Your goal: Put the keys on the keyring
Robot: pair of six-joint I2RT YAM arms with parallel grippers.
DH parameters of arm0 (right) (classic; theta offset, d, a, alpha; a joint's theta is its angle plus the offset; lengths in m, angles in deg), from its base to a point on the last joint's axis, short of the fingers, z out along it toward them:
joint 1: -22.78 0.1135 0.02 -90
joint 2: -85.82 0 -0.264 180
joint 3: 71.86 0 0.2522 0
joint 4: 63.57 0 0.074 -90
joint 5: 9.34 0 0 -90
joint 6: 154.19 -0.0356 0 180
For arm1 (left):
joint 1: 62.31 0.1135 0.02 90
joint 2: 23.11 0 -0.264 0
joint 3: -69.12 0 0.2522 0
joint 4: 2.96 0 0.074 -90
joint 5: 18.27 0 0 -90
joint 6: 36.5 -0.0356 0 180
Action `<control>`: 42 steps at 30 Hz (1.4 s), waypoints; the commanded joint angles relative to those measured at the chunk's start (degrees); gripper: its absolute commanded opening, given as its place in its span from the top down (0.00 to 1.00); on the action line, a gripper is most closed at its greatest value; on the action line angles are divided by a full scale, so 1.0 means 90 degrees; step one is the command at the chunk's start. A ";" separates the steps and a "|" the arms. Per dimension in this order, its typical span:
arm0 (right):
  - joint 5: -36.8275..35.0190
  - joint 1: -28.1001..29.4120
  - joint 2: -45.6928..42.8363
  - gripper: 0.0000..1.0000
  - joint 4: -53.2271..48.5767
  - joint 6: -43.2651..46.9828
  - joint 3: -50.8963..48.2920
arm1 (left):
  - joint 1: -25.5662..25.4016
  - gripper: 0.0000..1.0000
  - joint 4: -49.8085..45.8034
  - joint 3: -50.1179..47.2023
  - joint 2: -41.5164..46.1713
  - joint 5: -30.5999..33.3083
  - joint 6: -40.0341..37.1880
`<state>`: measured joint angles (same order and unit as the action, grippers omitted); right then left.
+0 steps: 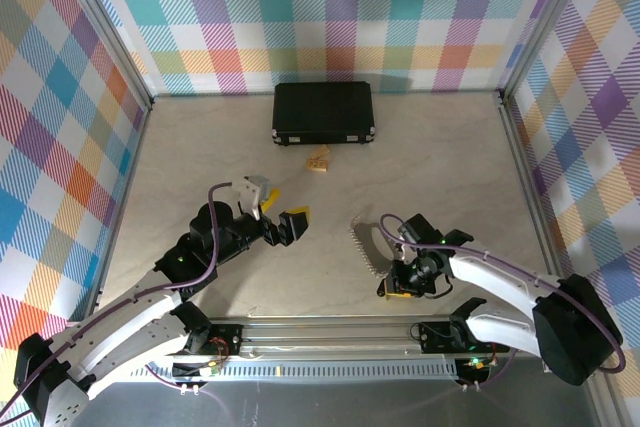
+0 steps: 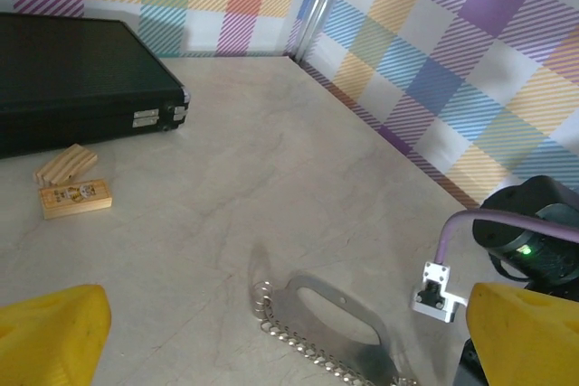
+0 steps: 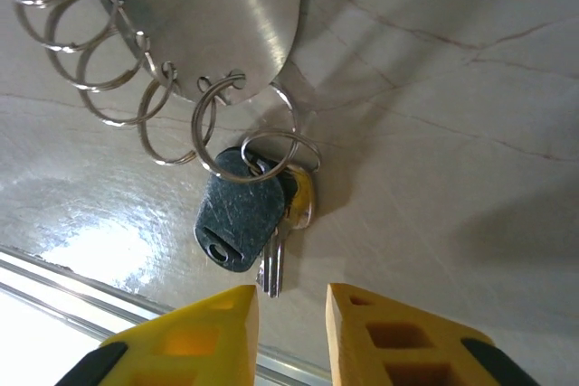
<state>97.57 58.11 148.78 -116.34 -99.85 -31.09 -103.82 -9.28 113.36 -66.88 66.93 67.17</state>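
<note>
- The black case [image 1: 323,114] lies flat against the far wall of the table [image 1: 200,157], latches facing the arms, and serves here as the reference.
- Two small wooden pieces [image 1: 318,161] sit just in front of the case, near its middle and touching each other.
- The keyring [image 1: 364,241], a flat silver loop with a slot hole, lies flat on the table well in front of the case and a little to its right.
- A row of small wire rings [image 3: 109,70] hangs along one edge of the keyring.
- The keys [image 3: 237,219] lie at the end of the keyring farthest from the case, a black-headed key on top of silver blades and a brass-coloured one.
- A wire ring through the key heads overlaps the last small ring in that row and looks linked to it, though the join itself is not clear.
- The left gripper [image 1: 288,225] hovers well in front of the case, roughly level with its left half and to the left of the keyring.
- Its yellow fingers [image 2: 45,336] are spread wide with nothing between them.
- The right gripper [image 3: 291,332] is the farthest of all from the case, just beyond the keys and pointing back at them.
- Its jaws stand a narrow gap apart, holding nothing and not touching the keys.
</note>
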 commanded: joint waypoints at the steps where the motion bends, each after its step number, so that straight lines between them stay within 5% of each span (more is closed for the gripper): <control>1: -0.0119 0.0054 -0.0227 0.70 -0.0316 -0.0119 0.0007 | -0.0009 0.00 -0.0089 -0.0057 0.0107 0.0165 -0.0103; 8: -0.0204 0.0050 -0.0557 0.53 -0.0489 -0.0188 0.0225 | -0.0013 0.00 -0.0327 -0.0032 0.0164 0.0677 0.0106; 21: -0.0479 0.0059 -0.0588 0.42 -0.0368 0.0094 0.0826 | -0.0007 0.00 -0.1268 0.0300 0.0089 0.1381 0.0361; 29: -0.1480 0.0059 -0.0917 0.34 -0.0172 0.0729 0.1398 | 0.0007 0.00 -0.2081 0.0630 -0.0212 0.2730 0.0375; 35: -0.2839 0.0041 -0.1434 0.01 0.0061 0.1467 0.1641 | 0.0042 0.00 -0.2212 0.0682 -0.0462 0.3705 0.0214; 42: -0.4453 -0.0137 -0.1545 0.01 0.0454 0.2070 0.1761 | 0.0165 0.00 -0.1514 -0.0014 0.0012 0.5166 -0.0879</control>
<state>66.29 57.74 135.88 -115.00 -84.92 -16.47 -103.23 -25.81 115.04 -68.28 104.83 65.31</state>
